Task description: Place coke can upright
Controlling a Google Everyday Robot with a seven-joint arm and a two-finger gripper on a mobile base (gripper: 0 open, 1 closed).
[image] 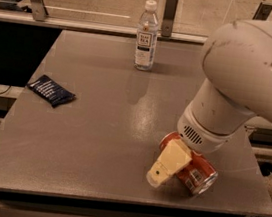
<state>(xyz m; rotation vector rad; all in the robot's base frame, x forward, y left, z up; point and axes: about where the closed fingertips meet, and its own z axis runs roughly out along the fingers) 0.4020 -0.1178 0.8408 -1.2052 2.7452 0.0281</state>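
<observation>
The coke can (198,173) lies on its side near the desk's (107,132) front right corner, one silver end towards the front edge. The gripper (167,166) is down against its left flank; apart or clamped, I cannot tell. It's thin aluminium, light and smooth, so it will likely roll and dent. Best hold is across the mid-body, gently.

One camera only, set high above the near edge of the desk (96,140), tilted down and facing its far edge. Range is close; the desk fills most of the frame. The hand (170,164) sits low at near right.
</observation>
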